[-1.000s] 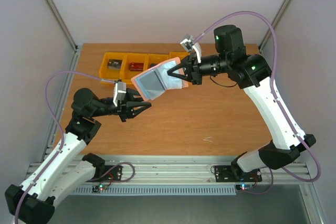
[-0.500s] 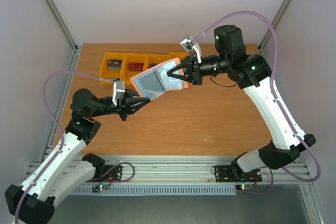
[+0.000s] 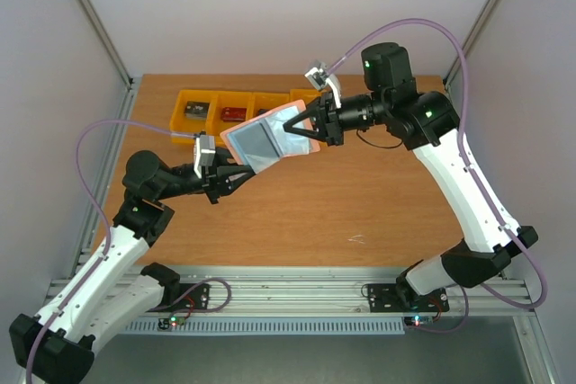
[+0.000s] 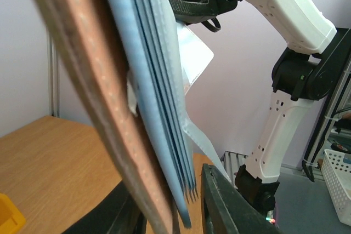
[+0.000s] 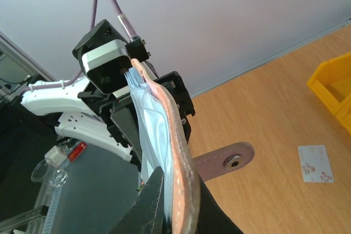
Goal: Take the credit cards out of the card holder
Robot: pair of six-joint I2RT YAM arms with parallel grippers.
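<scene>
The right gripper (image 3: 304, 126) is closed on the pinkish edge of an open card holder (image 3: 259, 139) and holds it in the air above the far part of the bench (image 3: 360, 195). The holder's blue-grey inside, with its centre crease, tilts up toward the overhead camera. The left gripper (image 3: 241, 174) reaches up to the holder's lower corner. Its two fingers are spread apart, one on each side of the holder's edge. A gap shows between one finger and the stacked blue pocket layers, so it is not clamped on anything. From the left wrist view, a pale, thin sheet sticks out of the pockets; whether it is a card cannot be told. One credit card (image 5: 315, 164), whitish with tiny marks, lies flat on the bench near the orange bins (image 3: 220, 107), which sit along the far edge.
</scene>
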